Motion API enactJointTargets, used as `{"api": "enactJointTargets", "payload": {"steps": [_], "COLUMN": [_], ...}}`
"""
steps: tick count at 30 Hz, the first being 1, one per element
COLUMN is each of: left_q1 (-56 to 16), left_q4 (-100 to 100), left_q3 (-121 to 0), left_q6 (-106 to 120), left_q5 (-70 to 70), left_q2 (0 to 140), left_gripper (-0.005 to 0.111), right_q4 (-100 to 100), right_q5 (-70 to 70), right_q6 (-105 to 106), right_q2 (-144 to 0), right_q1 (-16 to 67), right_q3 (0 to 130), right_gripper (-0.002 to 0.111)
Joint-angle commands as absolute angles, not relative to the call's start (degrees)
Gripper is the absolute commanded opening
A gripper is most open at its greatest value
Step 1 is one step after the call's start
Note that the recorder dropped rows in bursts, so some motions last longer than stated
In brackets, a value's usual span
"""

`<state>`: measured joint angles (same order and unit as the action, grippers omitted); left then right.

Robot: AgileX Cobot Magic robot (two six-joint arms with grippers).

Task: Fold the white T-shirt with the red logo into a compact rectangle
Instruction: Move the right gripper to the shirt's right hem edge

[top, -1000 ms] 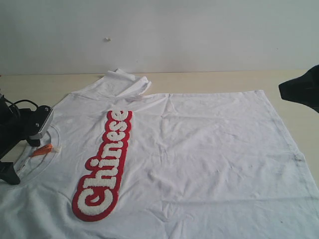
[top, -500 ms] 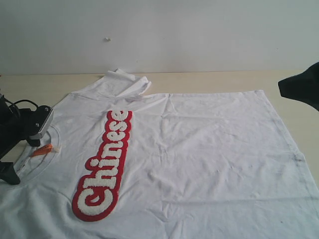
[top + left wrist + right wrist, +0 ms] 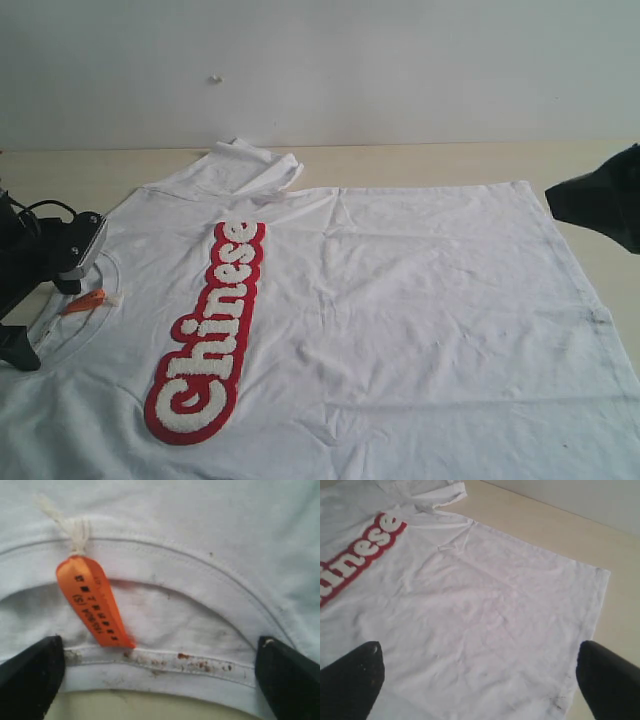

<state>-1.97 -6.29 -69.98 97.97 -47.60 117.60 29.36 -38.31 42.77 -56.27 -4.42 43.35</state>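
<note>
Jaws of your left gripper (image 3: pixel 159 667) gape low over the white T-shirt (image 3: pixel 400 300) collar (image 3: pixel 200 570). Your right gripper (image 3: pixel 480 677) hovers above the hem (image 3: pixel 597 605), jaws released.

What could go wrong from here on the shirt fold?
Left fingers stand open over the collar beside the orange tag; closing may pinch the tag or only one layer.
Far sleeve lies bunched; a fold could trap it.
Right fingers hang open off the T-shirt; a one-sided lift could drag it.
</note>
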Motion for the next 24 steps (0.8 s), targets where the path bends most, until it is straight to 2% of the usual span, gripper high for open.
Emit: {"api": "enactJointTargets", "payload": {"steps": [1,6,15,24], "left_q1": [-1.7,-1.7,-1.7,-1.7], "left_q4": [-3.6,-3.6,-3.6,-3.6], "left_q3": [-69.4,-69.4,-69.4,-69.4], "left_q6": [97.9,97.9,97.9,97.9], "left_q5": [-45.3,-45.3,-45.3,-45.3], "left_q2": [119.1,119.1,119.1,119.1], "left_gripper": [0.105,0.105,0.105,0.105], "right_q4": [21.5,21.0,24.1,2.5], "right_q5": [-37.8,-40.7,-35.2,-33.1], "right_q6": [49.6,65.8,65.3,61.8], "right_q2": [-56.7,-56.9,-59.8,-67.9], "right_q1": [-4.7,-4.7,-4.7,-4.7], "right_q3": [43.8,43.8,43.8,43.8], "right_gripper": [0.105,0.105,0.105,0.105]}}
